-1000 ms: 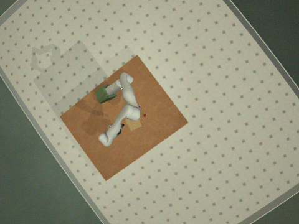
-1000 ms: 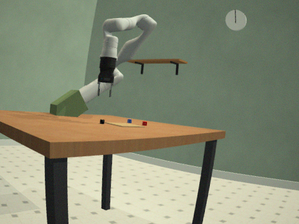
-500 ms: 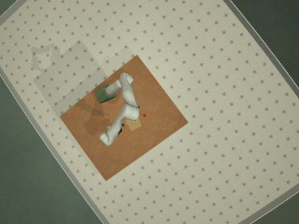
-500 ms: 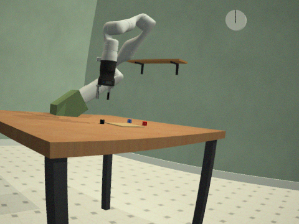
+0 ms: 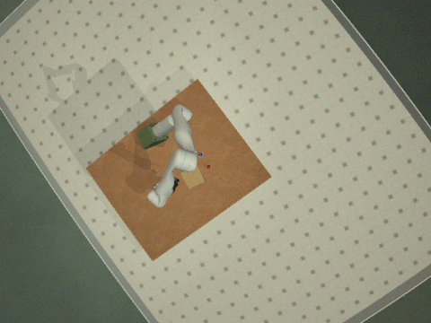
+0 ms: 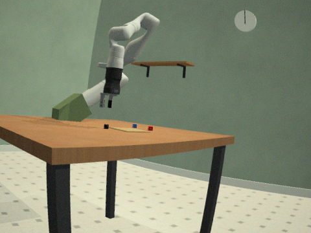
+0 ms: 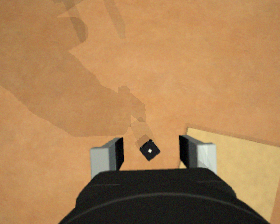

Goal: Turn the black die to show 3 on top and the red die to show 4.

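Observation:
The black die lies on the bare table top, just off the tan mat's corner, with one white pip on top. It also shows in the side view, left of the mat. My gripper hangs open and empty high above the black die; in the side view it is well clear of the table. The blue die and the red die lie near the mat's far and right edges. From above the blue die and red die lie off the mat.
The arm's green base stands on the wooden table behind the dice. A wall shelf hangs behind the arm. The arm's shadow falls on the table left of the black die.

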